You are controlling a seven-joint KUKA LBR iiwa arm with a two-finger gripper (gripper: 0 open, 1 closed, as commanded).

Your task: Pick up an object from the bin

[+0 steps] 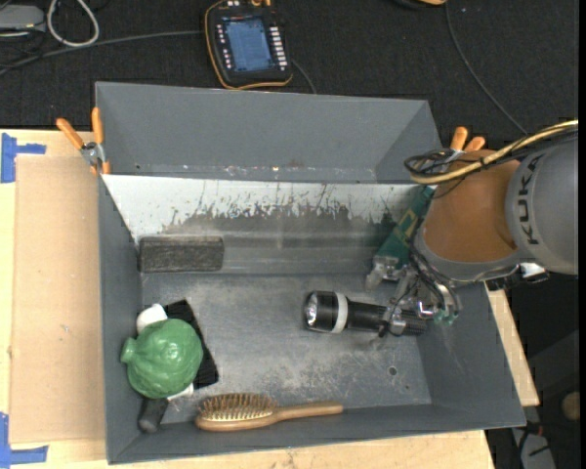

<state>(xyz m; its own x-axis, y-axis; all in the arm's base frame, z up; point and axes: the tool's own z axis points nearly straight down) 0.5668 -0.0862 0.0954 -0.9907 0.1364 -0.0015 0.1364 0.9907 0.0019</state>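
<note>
A black flashlight (337,313) with a silver head lies on the bin floor right of the middle, its lens facing left. My gripper (402,317) is low in the bin at the flashlight's right tail end and touches or overlaps it there. The gripper's body hides how it stands at the handle. A wooden hairbrush (264,412) lies along the front wall, below and left of the flashlight.
A green round soft toy (163,357) sits in the front left corner on a black and white thing (189,315). A dark grey block (181,254) lies at the back left. The arm with its orange cover reaches over the right rim.
</note>
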